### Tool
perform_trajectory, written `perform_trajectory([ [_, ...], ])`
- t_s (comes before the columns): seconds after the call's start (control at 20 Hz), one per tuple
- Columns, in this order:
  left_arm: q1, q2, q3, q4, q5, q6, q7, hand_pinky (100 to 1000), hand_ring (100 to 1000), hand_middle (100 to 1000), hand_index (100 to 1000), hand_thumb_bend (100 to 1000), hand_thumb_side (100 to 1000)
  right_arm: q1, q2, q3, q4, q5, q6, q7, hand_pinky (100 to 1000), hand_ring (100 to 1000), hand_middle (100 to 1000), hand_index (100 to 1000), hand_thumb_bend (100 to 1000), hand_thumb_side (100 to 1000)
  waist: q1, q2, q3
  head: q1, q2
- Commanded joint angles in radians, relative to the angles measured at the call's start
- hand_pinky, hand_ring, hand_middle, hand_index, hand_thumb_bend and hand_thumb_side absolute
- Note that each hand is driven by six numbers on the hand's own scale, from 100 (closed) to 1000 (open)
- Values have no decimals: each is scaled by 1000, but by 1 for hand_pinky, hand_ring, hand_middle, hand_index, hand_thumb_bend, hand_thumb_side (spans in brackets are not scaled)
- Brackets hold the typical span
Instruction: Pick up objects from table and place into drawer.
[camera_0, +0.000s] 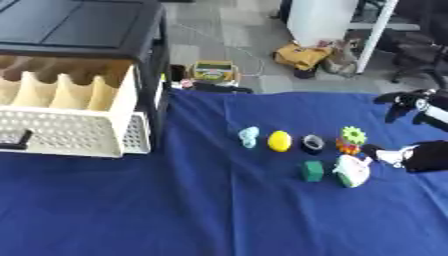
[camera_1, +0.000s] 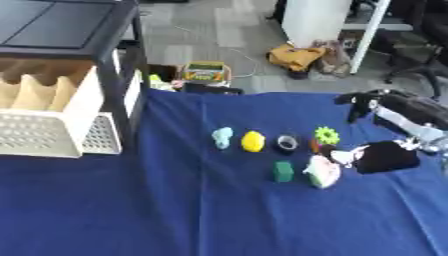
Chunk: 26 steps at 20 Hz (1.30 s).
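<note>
The right hand (camera_1: 378, 157) is raised over the blue tabletop (camera_0: 219, 210), its fingers near a white-and-green object (camera_0: 352, 171) but not touching it. The open white drawer (camera_0: 70, 131) sits well apart at the left.

The right hand (camera_1: 378, 156) is open. The white drawer (camera_0: 66, 131) is cut off by the picture's left edge. A small white and green object (camera_0: 352, 171) is too blurred to identify. The left hand is out of sight.
</note>
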Motion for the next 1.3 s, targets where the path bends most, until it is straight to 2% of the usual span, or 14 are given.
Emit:
perform_trajectory([
  [0.05, -5, 12, 3, -14, 4, 8, -3, 440, 170, 478, 824, 100, 880, -22, -49, 5, 1, -35, 11, 42, 698, 806, 700, 965, 359, 417, 0, -17, 3, -6, -9],
  [0.25, -3, 4, 2, -14, 7, 15, -8, 442, 168, 477, 816, 100, 882, -40, -55, 28, 21, -50, 18, 92, 704, 818, 764, 967, 336, 370, -1, -15, 7, -11, -7],
  [0.4, -1, 1, 2, -14, 10, 21, -10, 441, 165, 476, 810, 100, 880, -54, -57, 41, 43, -45, 28, 121, 703, 825, 795, 951, 360, 367, -2, -14, 10, -15, -6],
  [0.65, 1, -6, 2, -14, 13, 28, -13, 440, 161, 472, 804, 100, 880, -80, -54, 66, 92, 5, 31, 150, 694, 825, 767, 897, 478, 396, -3, -11, 14, -23, -6],
  [0.8, 3, -11, 1, -14, 15, 35, -13, 440, 158, 470, 802, 100, 884, -90, -48, 79, 127, 48, 27, 157, 692, 829, 770, 925, 539, 456, -3, -9, 17, -28, -7],
  [1.05, 5, -18, 2, -14, 18, 39, -13, 438, 156, 468, 799, 100, 887, -106, -37, 95, 169, 70, 20, 178, 690, 830, 774, 936, 465, 388, -2, -5, 22, -33, -7],
  [1.3, 10, -26, 2, -14, 20, 45, -17, 439, 154, 466, 797, 100, 891, -140, -21, 118, 220, 87, 19, 213, 689, 837, 790, 942, 466, 383, -2, -2, 27, -42, -7],
])
